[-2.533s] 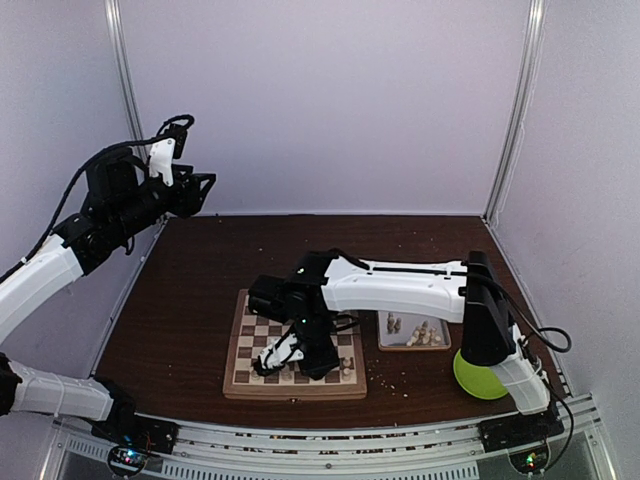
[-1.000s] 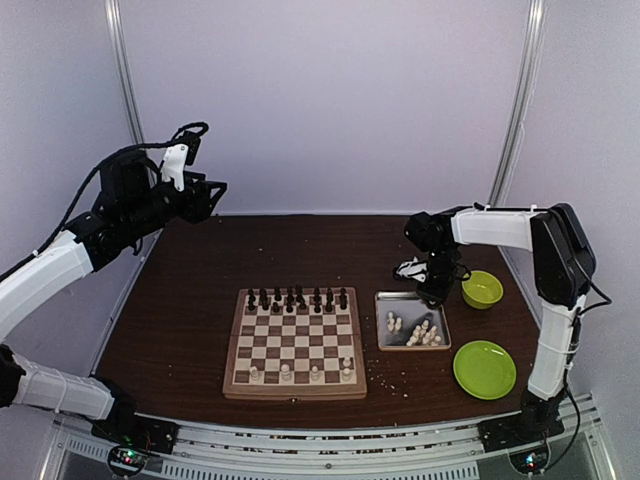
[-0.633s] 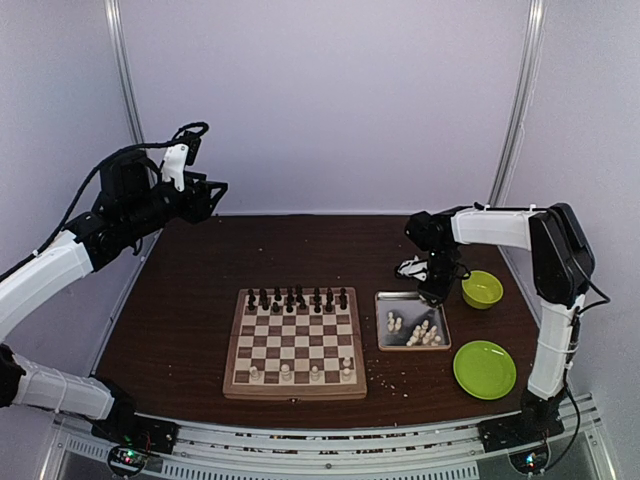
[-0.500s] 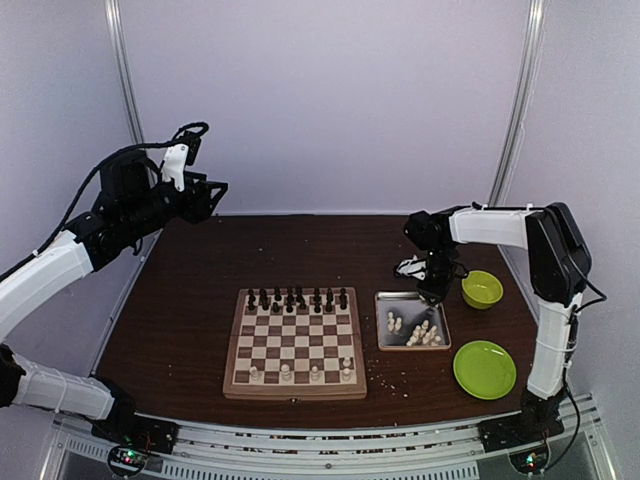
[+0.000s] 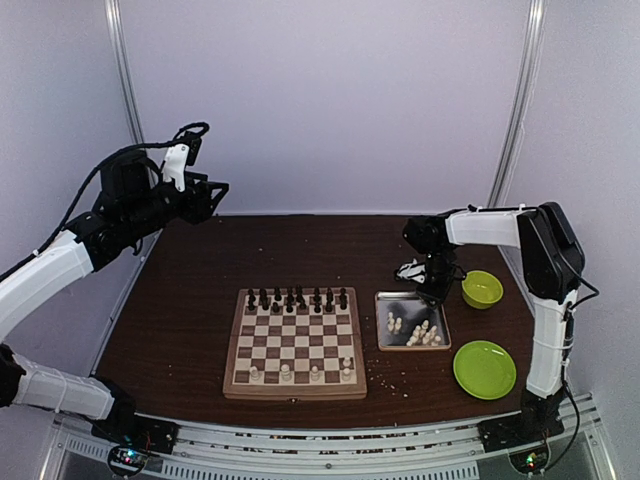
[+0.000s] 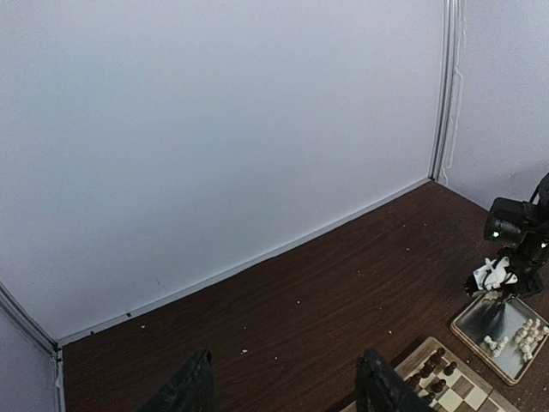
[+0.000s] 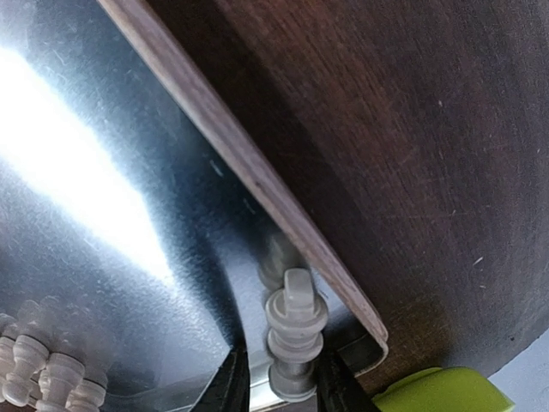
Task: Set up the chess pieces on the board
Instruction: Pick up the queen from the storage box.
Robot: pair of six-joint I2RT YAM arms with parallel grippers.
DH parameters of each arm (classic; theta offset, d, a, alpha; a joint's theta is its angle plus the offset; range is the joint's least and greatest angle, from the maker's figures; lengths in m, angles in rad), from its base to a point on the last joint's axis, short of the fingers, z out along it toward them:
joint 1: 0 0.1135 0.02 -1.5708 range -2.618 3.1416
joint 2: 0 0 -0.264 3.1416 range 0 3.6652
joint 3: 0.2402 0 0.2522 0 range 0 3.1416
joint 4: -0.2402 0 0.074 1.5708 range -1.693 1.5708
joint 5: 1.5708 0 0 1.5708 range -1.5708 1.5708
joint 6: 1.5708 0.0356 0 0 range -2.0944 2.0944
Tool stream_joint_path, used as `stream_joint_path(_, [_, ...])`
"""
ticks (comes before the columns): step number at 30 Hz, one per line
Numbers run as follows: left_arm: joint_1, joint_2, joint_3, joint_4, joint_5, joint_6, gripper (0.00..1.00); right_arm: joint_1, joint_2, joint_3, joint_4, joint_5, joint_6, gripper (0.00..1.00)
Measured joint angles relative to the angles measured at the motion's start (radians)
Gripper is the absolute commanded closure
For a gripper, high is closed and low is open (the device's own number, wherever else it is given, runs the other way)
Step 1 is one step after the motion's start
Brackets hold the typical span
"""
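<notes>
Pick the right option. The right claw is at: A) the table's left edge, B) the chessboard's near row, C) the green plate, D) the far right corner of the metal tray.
D: the right claw sits at the far right corner of the metal tray, and the wrist view shows a cream chess piece between its fingers.

L end effector [image 5: 210,192] raised high, jaws apart; R end effector [image 5: 432,288] low, jaws part open around chess piece [image 7: 294,335].

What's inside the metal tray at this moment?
A cluster of cream chess pieces lies loose in the tray; another piece sits at its far corner between the right end effector's fingers. That end effector hides part of the far rim.
</notes>
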Motion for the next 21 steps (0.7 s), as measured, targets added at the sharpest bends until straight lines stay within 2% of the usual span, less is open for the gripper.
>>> stream_joint_path(8, [0.000,0.003,0.000,0.000,0.005,-0.003,0.43,-0.001,0.000,-0.003,-0.022,-0.005,0.000,0.80])
stream_joint_path(13, [0.000,0.005,0.000,0.000,0.007,-0.006,0.43,-0.001,0.000,-0.011,-0.030,-0.006,0.000,0.73])
stream_joint_path(21, [0.000,0.007,0.000,0.000,0.008,-0.010,0.43,-0.001,0.002,-0.021,-0.053,-0.004,-0.012,0.87])
